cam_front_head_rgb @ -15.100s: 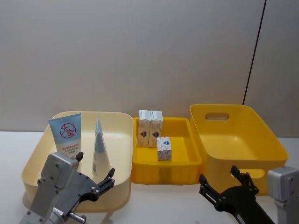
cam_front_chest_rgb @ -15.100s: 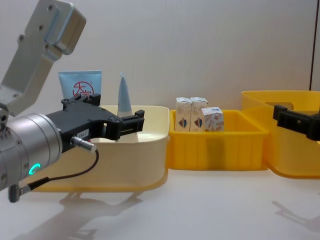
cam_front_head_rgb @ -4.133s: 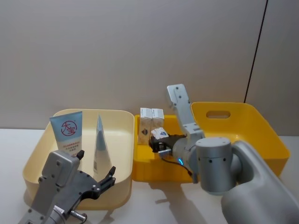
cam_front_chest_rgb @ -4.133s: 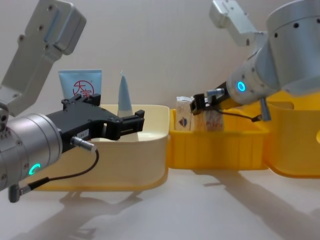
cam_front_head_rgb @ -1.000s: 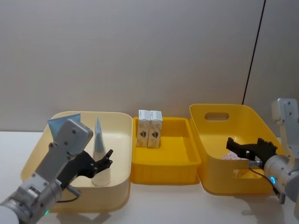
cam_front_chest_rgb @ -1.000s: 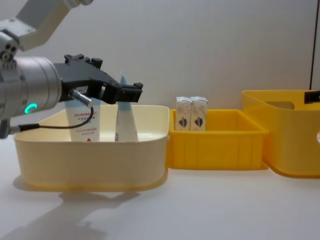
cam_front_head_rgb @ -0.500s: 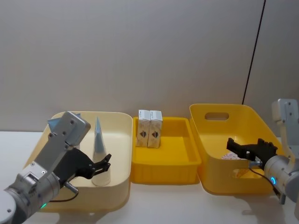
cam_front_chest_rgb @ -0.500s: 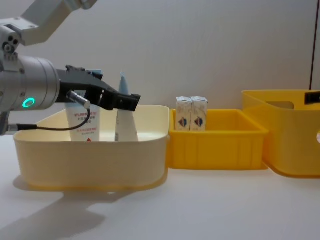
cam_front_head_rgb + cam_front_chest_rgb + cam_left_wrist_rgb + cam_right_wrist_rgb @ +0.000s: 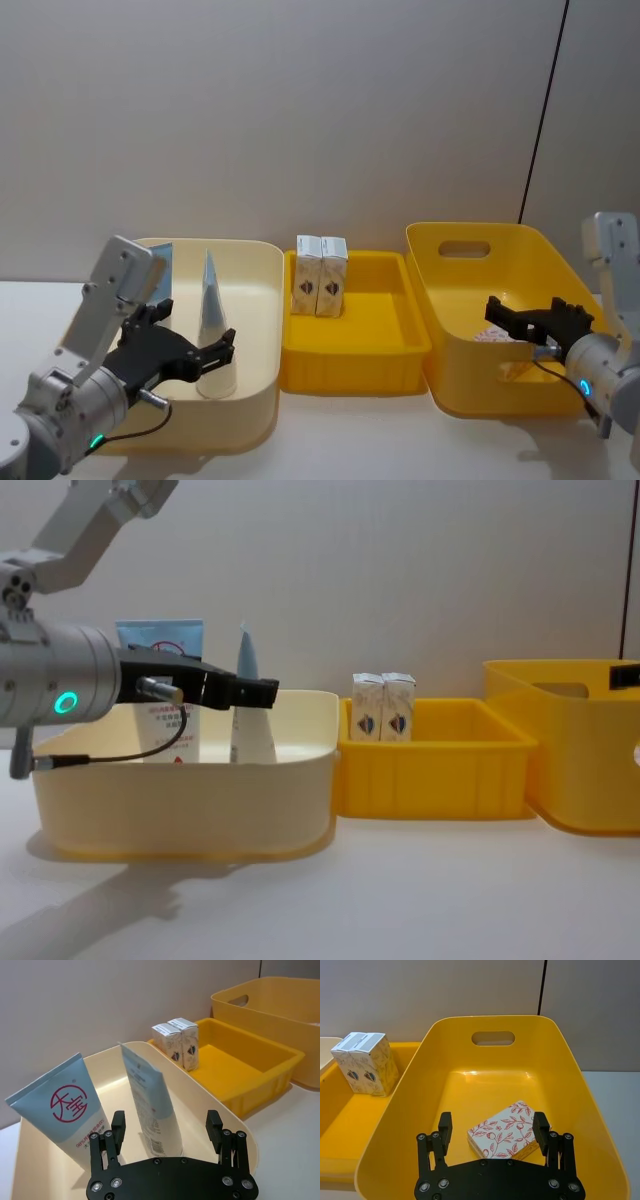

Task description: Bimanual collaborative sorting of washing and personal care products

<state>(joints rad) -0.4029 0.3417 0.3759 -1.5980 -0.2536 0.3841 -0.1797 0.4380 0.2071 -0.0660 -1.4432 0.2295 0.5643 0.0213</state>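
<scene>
Grey wall behind; white worktop [image 9: 400, 900] below. Cream bin [image 9: 200, 800] at 9 o'clock holds logo tube [image 9: 67, 1110] and edge-on tube [image 9: 147, 1100], both upright. Left pincer [image 9: 166, 1121] wide open, empty, edge-on tube lined up in its gap, contact unclear. Risk: off-centre closing tips slim tube or knocks neighbour just beside. Centre tray [image 9: 350, 372], 12 o'clock: paired cartons [image 9: 320, 275] at its 11 o'clock corner. Deep bin [image 9: 455, 375], 3 o'clock: floral carton [image 9: 502, 1135] flat inside; right pincer [image 9: 492, 1121] above, open, empty.
</scene>
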